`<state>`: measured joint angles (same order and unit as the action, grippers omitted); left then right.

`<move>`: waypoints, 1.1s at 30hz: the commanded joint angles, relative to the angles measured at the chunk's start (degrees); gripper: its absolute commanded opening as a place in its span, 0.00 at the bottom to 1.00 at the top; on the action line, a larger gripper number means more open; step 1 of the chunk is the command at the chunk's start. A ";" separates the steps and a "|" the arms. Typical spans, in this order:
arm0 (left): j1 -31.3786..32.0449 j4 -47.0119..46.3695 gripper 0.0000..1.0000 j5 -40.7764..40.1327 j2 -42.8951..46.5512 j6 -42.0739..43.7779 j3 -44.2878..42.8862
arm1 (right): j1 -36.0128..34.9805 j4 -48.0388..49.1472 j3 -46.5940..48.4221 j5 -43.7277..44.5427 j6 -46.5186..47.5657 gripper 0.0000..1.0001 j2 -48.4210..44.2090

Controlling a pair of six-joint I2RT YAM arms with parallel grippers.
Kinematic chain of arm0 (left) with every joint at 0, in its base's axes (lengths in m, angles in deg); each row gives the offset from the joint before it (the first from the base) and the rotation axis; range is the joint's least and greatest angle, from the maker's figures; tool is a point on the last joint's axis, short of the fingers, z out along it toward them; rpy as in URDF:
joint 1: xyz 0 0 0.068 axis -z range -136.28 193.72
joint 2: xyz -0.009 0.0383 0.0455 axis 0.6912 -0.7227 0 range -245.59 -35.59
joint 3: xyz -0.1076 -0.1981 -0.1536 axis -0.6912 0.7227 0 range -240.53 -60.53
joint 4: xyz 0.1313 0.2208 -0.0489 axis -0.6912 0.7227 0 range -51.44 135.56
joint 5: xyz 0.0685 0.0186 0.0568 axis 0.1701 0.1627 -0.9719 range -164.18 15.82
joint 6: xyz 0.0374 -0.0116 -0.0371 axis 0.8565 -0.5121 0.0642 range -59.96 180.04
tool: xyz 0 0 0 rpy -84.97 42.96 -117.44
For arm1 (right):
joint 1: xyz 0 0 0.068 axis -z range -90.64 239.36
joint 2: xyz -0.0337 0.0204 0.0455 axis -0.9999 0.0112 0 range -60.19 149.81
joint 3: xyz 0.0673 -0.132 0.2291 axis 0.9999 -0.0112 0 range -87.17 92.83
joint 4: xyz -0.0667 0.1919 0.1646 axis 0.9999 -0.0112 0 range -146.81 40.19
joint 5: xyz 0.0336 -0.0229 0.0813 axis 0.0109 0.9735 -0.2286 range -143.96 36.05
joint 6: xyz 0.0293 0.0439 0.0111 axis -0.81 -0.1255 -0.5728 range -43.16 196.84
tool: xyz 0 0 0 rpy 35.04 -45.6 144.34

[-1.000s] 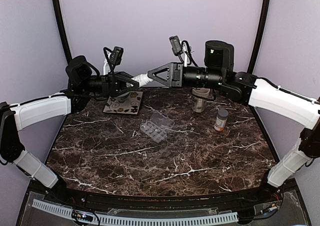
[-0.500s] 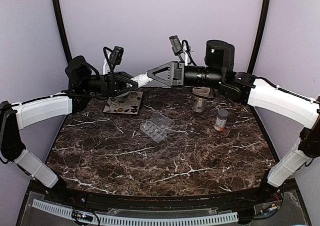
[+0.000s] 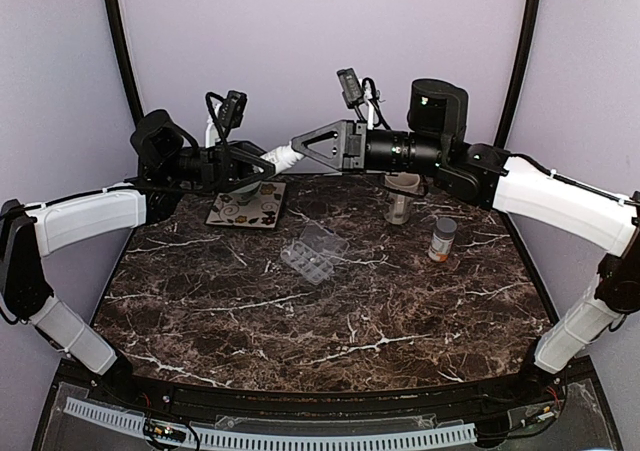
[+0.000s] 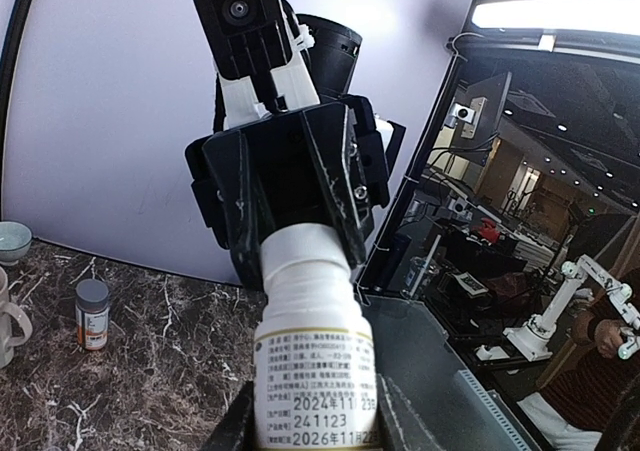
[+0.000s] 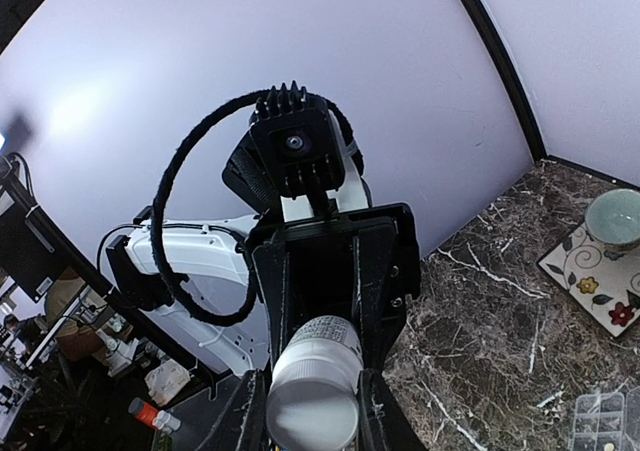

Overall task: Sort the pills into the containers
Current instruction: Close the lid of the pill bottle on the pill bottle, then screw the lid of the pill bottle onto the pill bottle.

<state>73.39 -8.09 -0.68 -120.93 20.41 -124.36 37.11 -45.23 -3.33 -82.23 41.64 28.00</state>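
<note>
My left end effector (image 3: 268, 162) and right end effector (image 3: 299, 145) meet in the air above the back of the worktop (image 3: 330, 321), both clamped on the same small white bottle (image 4: 315, 371). The left fingers grip its labelled body, where rows of printed dates are readable. The right fingers pinch the narrower white end, so the bottle lies roughly level between the two. What is inside it I cannot tell, since its wall is opaque. The pill organizer (image 3: 313, 251) sits on the marble below and a little toward me, near the middle of the worktop. Its clear lid is swung open beside the two rows of cells. The cells are too small from above to make out any contents, and my right wrist camera catches only a corner of them. A white bottle (image 3: 443, 239) with a dark grey cap stands upright well to the right of the organizer. A mug (image 3: 402, 199) stands behind it. At the back left, a small bowl (image 5: 612, 216) rests on a patterned tile (image 3: 247, 207).
</note>
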 commanded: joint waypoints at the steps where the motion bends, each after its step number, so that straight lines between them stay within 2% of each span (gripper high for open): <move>1: 2.66 -3.44 0.00 -2.82 1.14 1.14 -4.00 | -3.88 -5.68 -1.54 2.30 1.09 0.00 4.53; 12: 2.67 -3.17 0.00 -7.04 2.13 2.82 -3.40 | -4.70 -4.80 -3.69 3.69 0.72 0.00 3.50; 33: 2.67 -5.31 0.00 -7.15 0.06 -0.06 -5.60 | -5.98 -7.36 -4.48 3.88 3.72 0.00 3.49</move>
<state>73.35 -8.22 -2.76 -121.43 22.00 -126.07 35.38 -43.28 -4.27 -75.54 43.30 26.82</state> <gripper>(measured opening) 0.322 0.248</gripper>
